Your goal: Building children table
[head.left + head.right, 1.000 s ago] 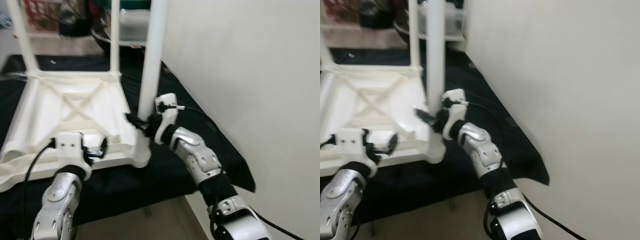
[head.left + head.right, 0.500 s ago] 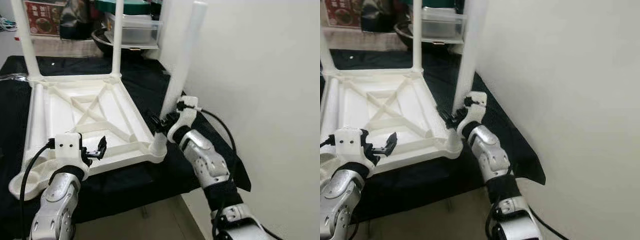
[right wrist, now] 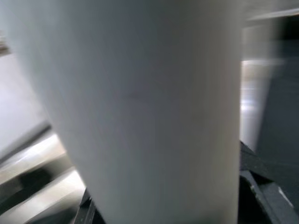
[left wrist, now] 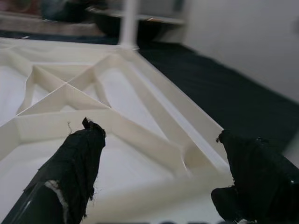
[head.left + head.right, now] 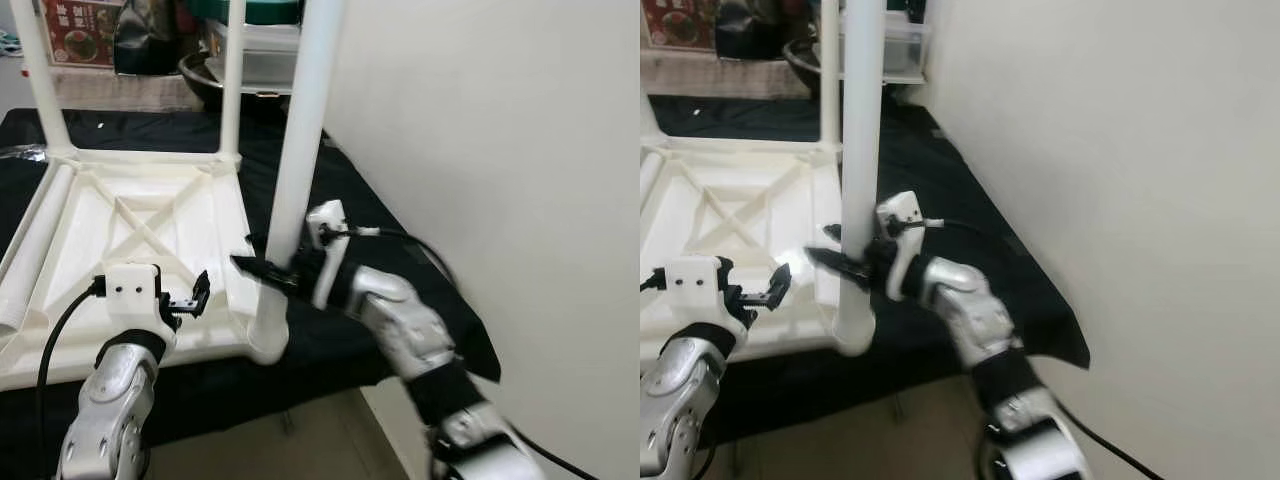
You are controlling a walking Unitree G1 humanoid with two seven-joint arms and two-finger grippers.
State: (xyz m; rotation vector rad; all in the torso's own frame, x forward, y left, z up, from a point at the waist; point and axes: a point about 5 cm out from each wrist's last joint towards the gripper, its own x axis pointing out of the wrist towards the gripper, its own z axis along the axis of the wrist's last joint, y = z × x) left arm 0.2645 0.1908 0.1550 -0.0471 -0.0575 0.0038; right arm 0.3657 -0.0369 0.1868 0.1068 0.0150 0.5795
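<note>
At near corner, right end effector (image 5: 262, 270) clamps table leg (image 5: 298, 150), top cropped.

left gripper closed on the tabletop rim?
No: in the left wrist view the left gripper has its two black fingers spread apart over the white upturned tabletop, gripping nothing.
</note>
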